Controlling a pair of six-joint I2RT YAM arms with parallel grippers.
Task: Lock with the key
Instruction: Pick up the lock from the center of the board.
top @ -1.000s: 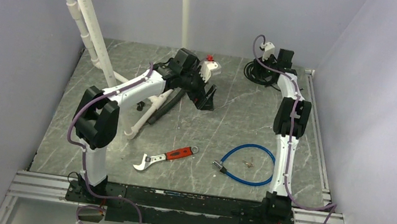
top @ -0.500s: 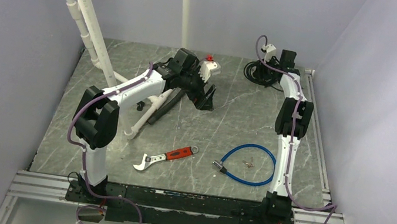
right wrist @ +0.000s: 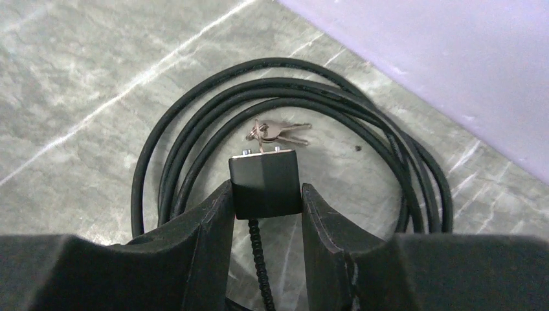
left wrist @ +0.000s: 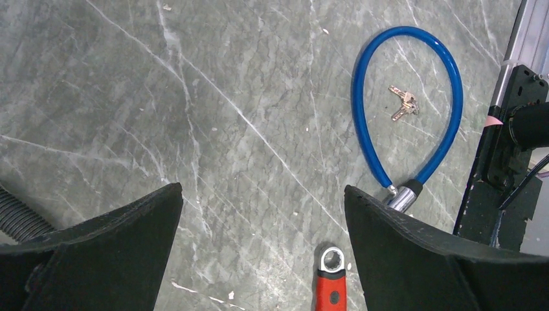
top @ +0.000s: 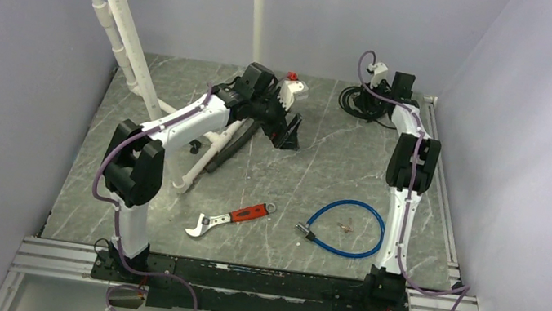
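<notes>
Right gripper [right wrist: 267, 194] pinches black lock body [right wrist: 264, 175]; left gripper [left wrist: 262, 193] wide open, empty. Your risk: keys [right wrist: 278, 133] snag cable coil [right wrist: 194, 123] on lift.

Red-handled wrench [top: 229, 219], white pipes [top: 116, 12]

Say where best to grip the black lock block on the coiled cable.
Pinch the black lock block across its two flat side faces, from above; its cable exits the near end and the keys sit at the far end.

No legible text, label or number anywhere.
</notes>
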